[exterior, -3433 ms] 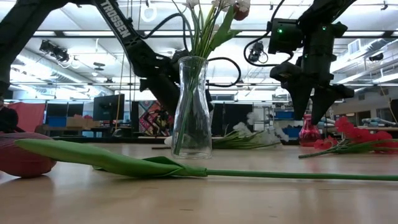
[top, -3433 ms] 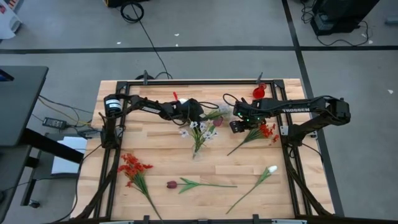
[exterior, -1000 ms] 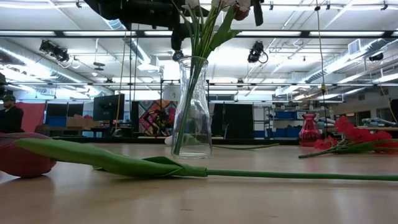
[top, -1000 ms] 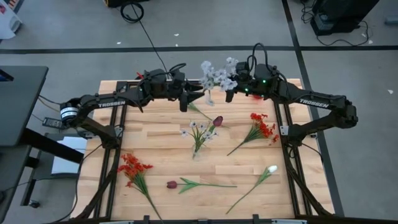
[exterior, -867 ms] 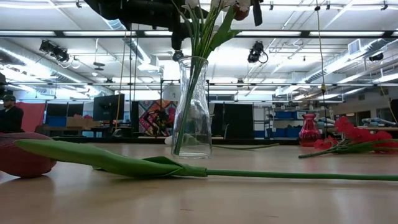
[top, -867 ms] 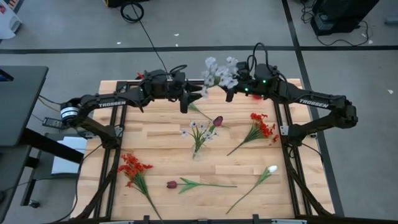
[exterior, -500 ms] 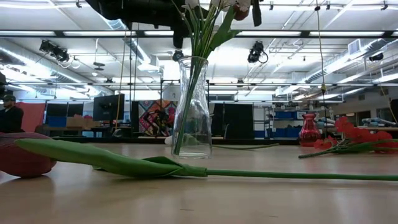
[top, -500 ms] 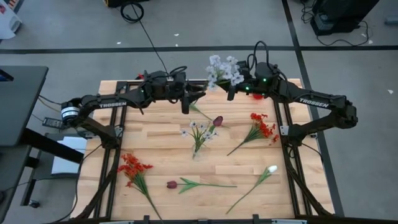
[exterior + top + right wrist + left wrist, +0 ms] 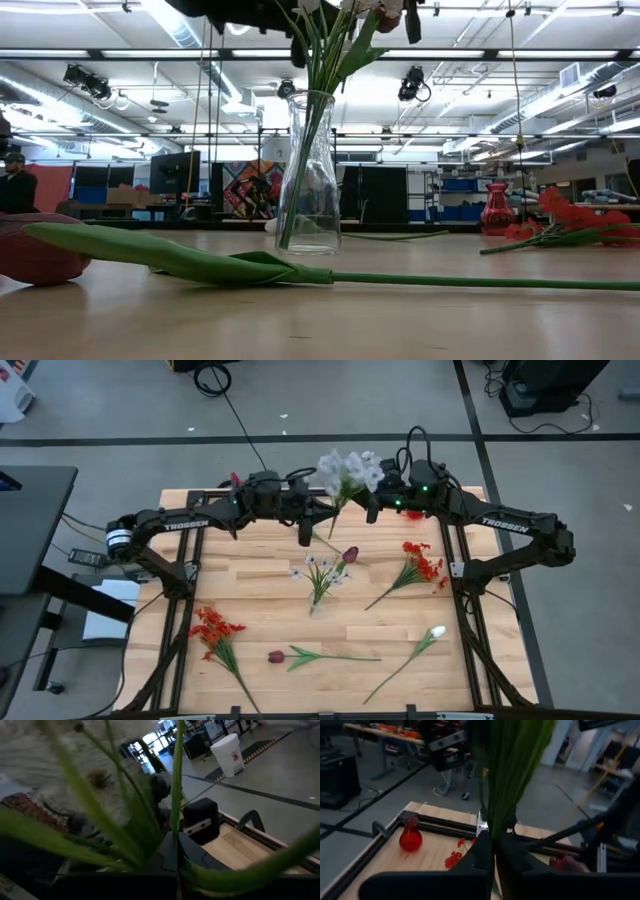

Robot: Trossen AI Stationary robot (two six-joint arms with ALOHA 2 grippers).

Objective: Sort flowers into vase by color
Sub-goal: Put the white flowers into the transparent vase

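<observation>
pale spray (image 9: 345, 468) raised over table's far edge | left gripper (image 9: 318, 510) and right gripper (image 9: 368, 502) both pinch its stem | clear vase (image 9: 308, 172) nearer, below

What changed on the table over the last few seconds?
Both arms lifted from mid-table to the far edge. The right gripper now holds the white spray up, and the left gripper has closed on its stem. The flowers lying on the table stayed put.

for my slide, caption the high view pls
Both grippers, left gripper and right gripper, hold a pale flower spray above the table's far edge, other flowers lying below.
</observation>
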